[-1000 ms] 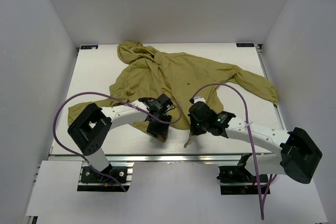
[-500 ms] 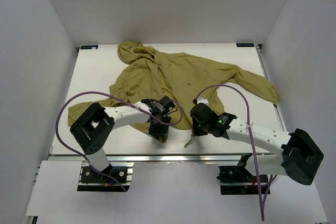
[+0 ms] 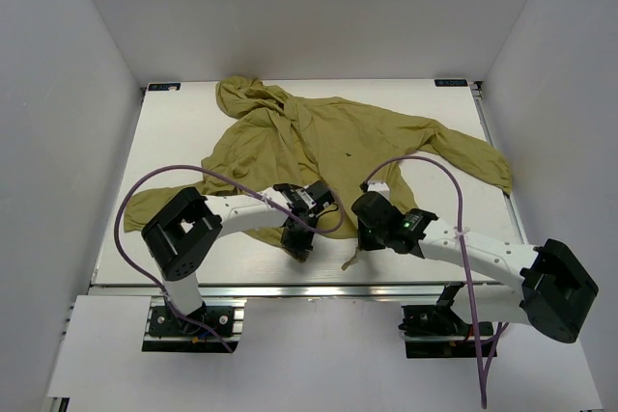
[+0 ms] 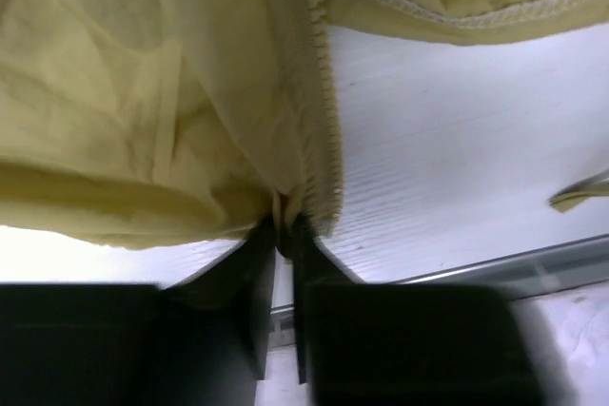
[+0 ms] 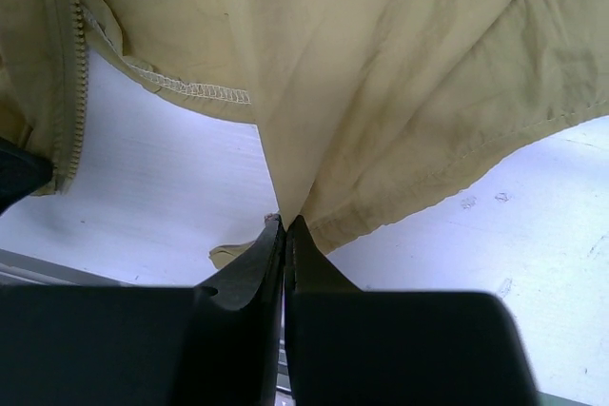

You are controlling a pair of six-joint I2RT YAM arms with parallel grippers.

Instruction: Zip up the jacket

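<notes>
the wrinkled olive-yellow thin-fabric jacket (image 3: pixel 319 142) lies spread on the white table (image 3: pixel 174 132), hood toward the far edge, sleeves out to both sides, its lower hem at the near side where both grippers sit. the left gripper (image 4: pixel 284 227) has its black fingers pressed together on the hem, right beside the toothed zipper edge (image 4: pixel 325 102). the right gripper (image 5: pixel 284 223) pinches a fold of the other front panel's lower edge, close to the left gripper but apart from it.
</notes>
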